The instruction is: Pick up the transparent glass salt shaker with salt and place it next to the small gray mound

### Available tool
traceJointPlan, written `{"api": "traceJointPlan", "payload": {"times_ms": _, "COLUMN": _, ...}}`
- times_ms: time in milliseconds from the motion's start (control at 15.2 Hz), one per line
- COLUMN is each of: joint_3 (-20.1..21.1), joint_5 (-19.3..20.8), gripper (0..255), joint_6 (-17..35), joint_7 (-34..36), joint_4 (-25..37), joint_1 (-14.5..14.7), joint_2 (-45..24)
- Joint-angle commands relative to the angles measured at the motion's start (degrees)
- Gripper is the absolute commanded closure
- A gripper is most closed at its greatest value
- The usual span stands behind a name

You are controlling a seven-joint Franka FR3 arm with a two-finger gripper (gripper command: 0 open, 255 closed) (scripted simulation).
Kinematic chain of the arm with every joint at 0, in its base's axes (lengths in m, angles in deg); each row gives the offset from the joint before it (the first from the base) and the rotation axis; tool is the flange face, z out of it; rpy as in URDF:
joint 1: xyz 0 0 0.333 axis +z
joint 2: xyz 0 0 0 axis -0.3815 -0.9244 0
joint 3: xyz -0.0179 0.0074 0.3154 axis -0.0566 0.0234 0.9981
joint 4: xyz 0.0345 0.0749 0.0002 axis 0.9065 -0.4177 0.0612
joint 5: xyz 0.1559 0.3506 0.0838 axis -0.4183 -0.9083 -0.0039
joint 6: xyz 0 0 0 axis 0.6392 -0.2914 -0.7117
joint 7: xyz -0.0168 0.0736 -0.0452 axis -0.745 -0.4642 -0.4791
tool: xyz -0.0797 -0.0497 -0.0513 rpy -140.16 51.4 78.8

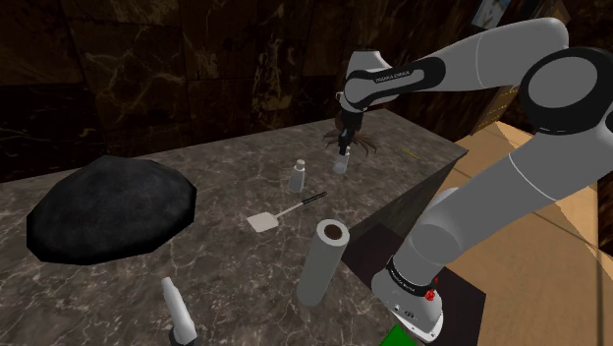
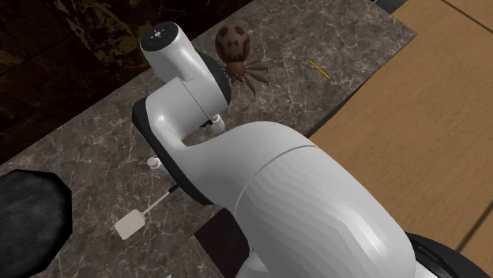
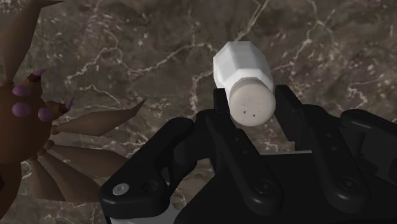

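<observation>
A small pale salt shaker (image 3: 243, 76) with a holed cap sits between my black fingers, which press on both sides of its cap end; my gripper (image 3: 251, 105) is shut on it. In the shoulder view the gripper (image 1: 343, 153) points down at the far side of the marble counter, with the shaker (image 1: 341, 166) at its tips, just at the surface. I cannot tell whether it is lifted. The dark mound (image 1: 108, 208) lies at that view's left. In the second exterior view the mound (image 2: 28, 221) is at the lower left.
A brown spider figure (image 1: 362, 144) sits right behind the gripper, its legs (image 3: 83, 124) close beside the fingers. A second shaker (image 1: 298, 177), a white spatula (image 1: 270, 218), an upright grey roll (image 1: 322, 260) and a bottle (image 1: 177, 310) stand nearer. A yellow stick (image 2: 318, 69) lies near the counter's edge.
</observation>
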Motion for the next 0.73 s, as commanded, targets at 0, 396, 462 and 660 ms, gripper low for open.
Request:
{"api": "traceJointPlan", "payload": {"times_ms": 0, "joint_3": -0.02, "joint_5": 0.02, "gripper": 255, "joint_6": 0.0, "joint_7": 0.0, "joint_4": -0.02, "joint_1": -0.01, "joint_2": -0.02}}
{"api": "traceJointPlan", "payload": {"times_ms": 396, "joint_3": -0.01, "joint_5": 0.02, "gripper": 255, "joint_6": 0.01, "joint_7": 0.0, "joint_4": -0.03, "joint_1": -0.02, "joint_2": -0.02}}
{"api": "traceJointPlan", "payload": {"times_ms": 462, "joint_3": 0.08, "joint_5": -0.01, "gripper": 255, "joint_6": -0.82, "joint_7": -0.05, "joint_4": 0.48, "joint_1": -0.01, "joint_2": 0.31}}
{"api": "traceJointPlan", "payload": {"times_ms": 660, "joint_3": 0.35, "joint_5": -0.13, "gripper": 255, "joint_6": -3.29, "joint_7": -0.2, "joint_4": 2.09, "joint_1": 0.03, "joint_2": 1.18}}
